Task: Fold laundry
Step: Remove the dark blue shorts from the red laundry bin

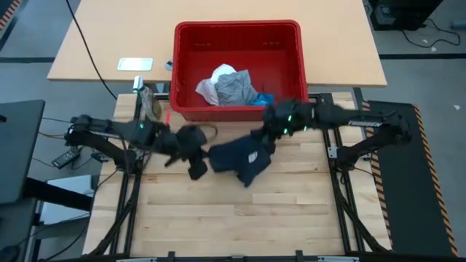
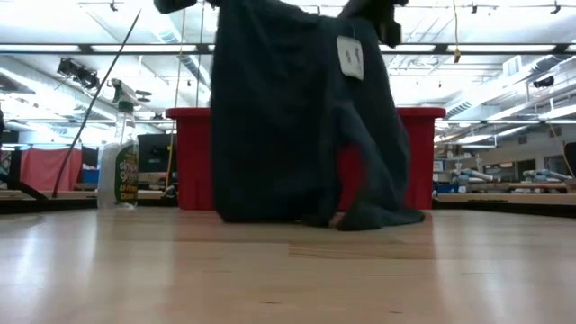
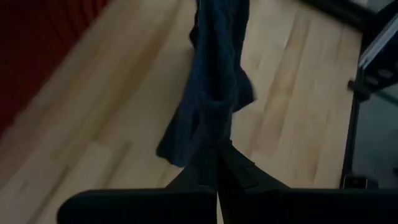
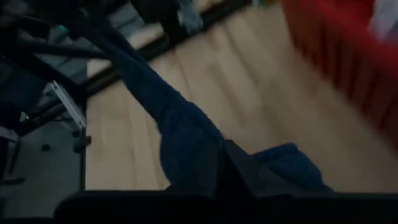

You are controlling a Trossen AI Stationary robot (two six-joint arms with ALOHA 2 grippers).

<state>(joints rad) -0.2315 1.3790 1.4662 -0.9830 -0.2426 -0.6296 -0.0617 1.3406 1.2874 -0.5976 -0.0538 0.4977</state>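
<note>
We see the navy cloth (image 1: 240,159) stretched between 2 grippers just in front of the red basket (image 1: 237,33). The left gripper (image 1: 198,169) pinches one end, the right gripper (image 1: 263,140) the other, both clamped; its lower hem touches the table (image 2: 288,270).

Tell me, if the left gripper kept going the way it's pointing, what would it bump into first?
Probably just more of the navy cloth it already pinches. The left gripper points mostly down along the hanging cloth, toward the table. Depth is hard to judge.
</note>
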